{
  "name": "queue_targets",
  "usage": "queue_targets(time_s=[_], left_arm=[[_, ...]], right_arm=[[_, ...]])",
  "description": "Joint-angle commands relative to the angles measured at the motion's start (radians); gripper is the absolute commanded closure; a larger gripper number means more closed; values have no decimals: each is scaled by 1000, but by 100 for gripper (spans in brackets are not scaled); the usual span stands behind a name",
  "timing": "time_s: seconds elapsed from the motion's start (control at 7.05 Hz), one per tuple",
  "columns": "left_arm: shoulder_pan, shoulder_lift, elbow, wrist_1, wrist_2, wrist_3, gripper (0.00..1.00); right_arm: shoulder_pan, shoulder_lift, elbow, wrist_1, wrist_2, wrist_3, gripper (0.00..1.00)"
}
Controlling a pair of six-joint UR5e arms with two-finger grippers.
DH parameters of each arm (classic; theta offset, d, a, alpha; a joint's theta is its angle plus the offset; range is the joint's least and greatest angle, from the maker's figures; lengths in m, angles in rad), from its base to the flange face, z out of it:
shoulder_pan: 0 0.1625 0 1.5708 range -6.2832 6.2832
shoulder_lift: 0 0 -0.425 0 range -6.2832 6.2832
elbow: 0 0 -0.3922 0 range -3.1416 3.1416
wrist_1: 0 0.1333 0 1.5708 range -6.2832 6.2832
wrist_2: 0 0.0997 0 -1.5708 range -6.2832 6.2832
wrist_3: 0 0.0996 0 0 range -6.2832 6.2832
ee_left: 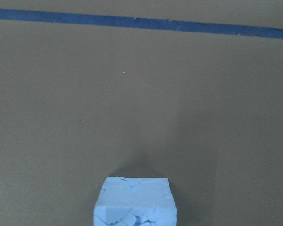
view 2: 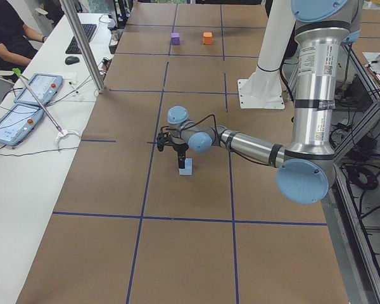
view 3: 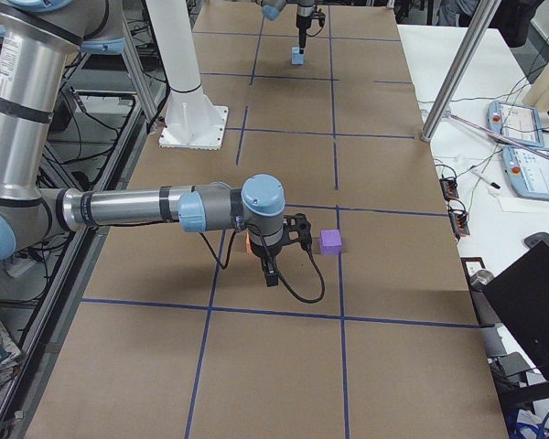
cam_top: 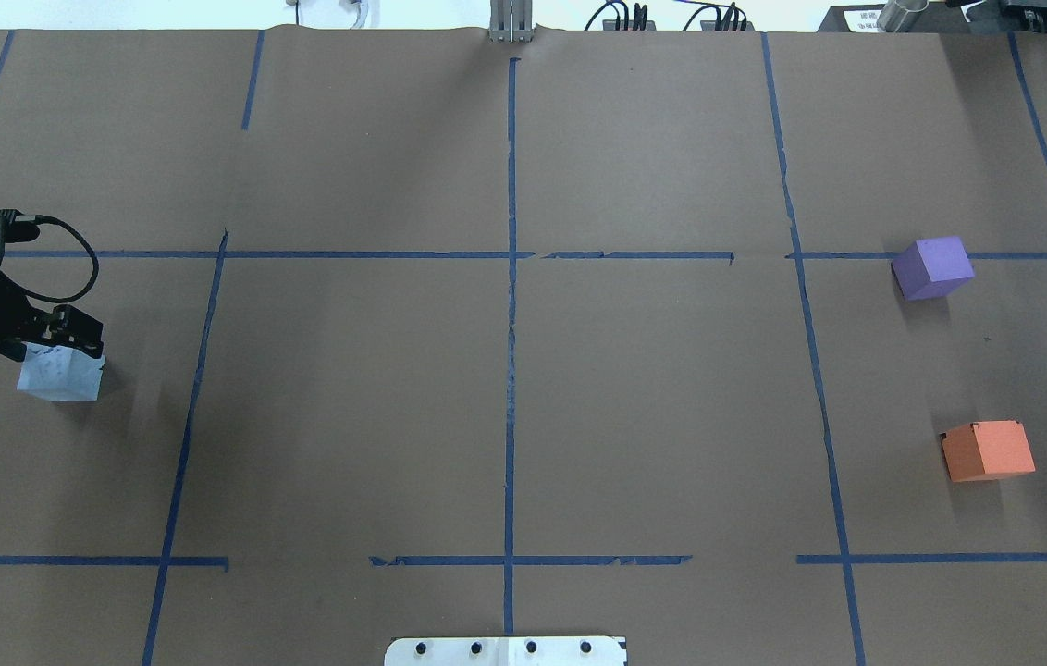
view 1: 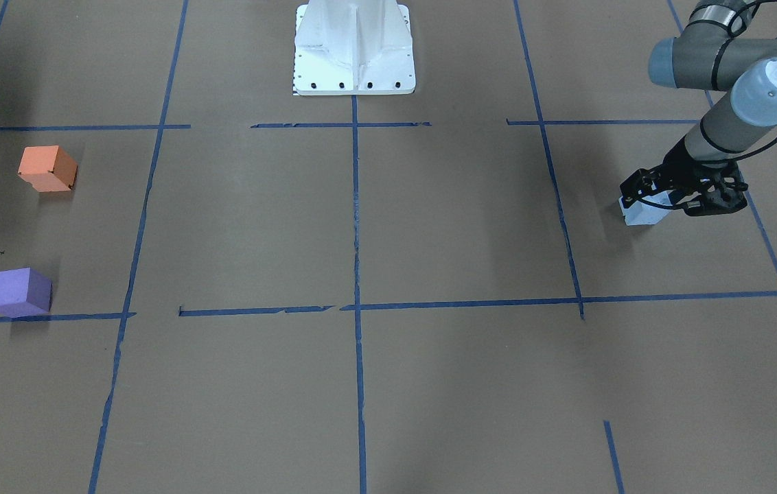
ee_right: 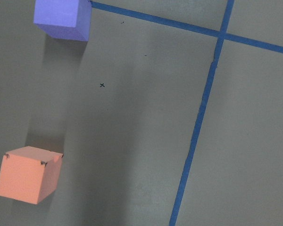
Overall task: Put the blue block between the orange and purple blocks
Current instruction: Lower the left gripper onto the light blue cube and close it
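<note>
1. Matt brown paper over the table (cam_top: 653, 388), lined with blue tape (cam_top: 511, 370), torn in places.
2. Chipped, rough, foam-like faces on the blue block (ee_left: 134, 202).
3. Smooth matt purple block (ee_right: 61, 16); matt orange block (ee_right: 26, 174), nicked at its edges.

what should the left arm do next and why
Probably close on the block and lift it straight up. The left gripper sits right over the blue block, which looks to be resting on the table at the robot's far left, while the orange block and purple block wait on the opposite side. Whether the fingers have closed yet is unclear.
</note>
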Motion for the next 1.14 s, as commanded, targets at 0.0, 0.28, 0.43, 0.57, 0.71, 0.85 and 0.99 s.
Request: queue_targets(time_s=[0.0,0.28,0.43,0.57,0.71,0.85,0.99], left_arm=[[7,2,4,-1,37,0,0],[9,9,7,-1,58,6,0],[7,11,-14,1,58,6,0],[5,11,-19,1,53,4,0],[4,12,-19,-1,53,4,0],[5,18,-19,-2,53,6,0],[8,27,-10,-16,52,7,0]], right_arm=[[-1,0,-2,-1,2,1,0],[-1,0,0,-1,2,2,0],[-1,-2,-2,-3,2,3,0],[-1,0,0,-1,2,3,0],[-1,0,0,-3,2,3,0],[-1,0,0,-3,2,3,0],[-1,0,0,-3,2,3,0]])
